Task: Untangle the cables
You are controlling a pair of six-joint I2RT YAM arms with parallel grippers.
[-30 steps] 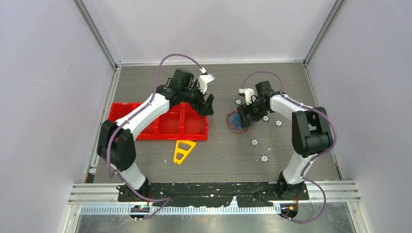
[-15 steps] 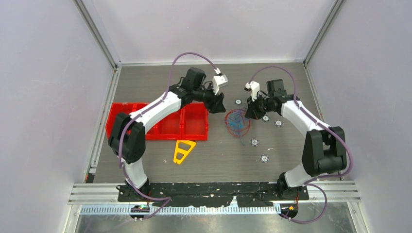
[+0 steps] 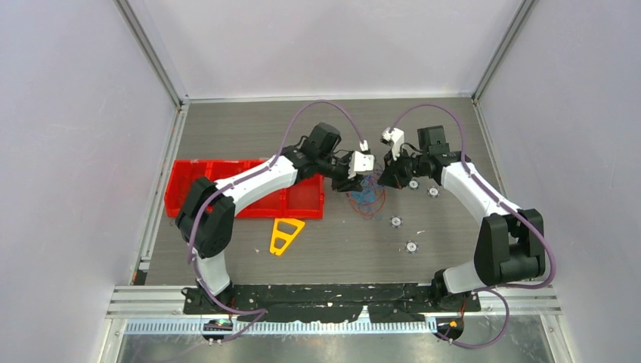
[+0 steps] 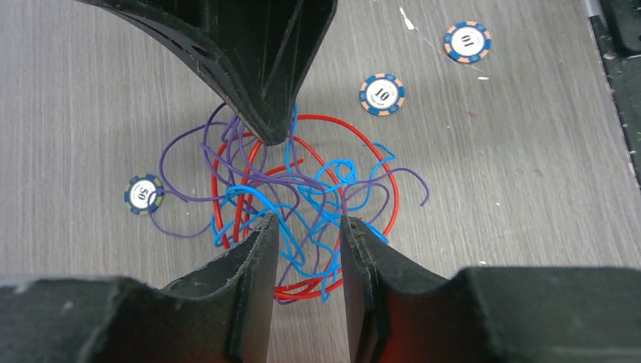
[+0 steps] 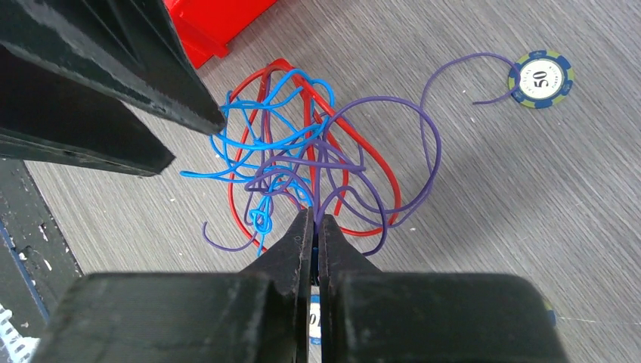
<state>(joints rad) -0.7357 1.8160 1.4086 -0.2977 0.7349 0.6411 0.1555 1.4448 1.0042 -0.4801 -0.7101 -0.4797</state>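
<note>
The cables (image 3: 367,193) are a tangle of thin red, blue and purple strands lying on the grey table between the two arms. In the left wrist view the cables (image 4: 302,185) spread under my left gripper (image 4: 306,221), whose jaws stand apart with blue and red strands in the gap. My left gripper (image 3: 352,182) sits at the tangle's left edge. My right gripper (image 5: 315,214) is shut on purple and blue strands at the near edge of the cables (image 5: 302,151). From above, the right gripper (image 3: 383,180) is at the tangle's upper right, its tip close to the left gripper.
A red sectioned bin (image 3: 249,189) lies left of the tangle, with a yellow triangular piece (image 3: 286,234) in front of it. Several poker chips are scattered to the right (image 3: 395,221) (image 3: 411,246) (image 3: 433,192). One chip (image 4: 143,194) touches a purple strand.
My left arm swung right from over the bin to the tangle and its jaws narrowed. My right gripper closed on the strands and the tangle spread out a little.
</note>
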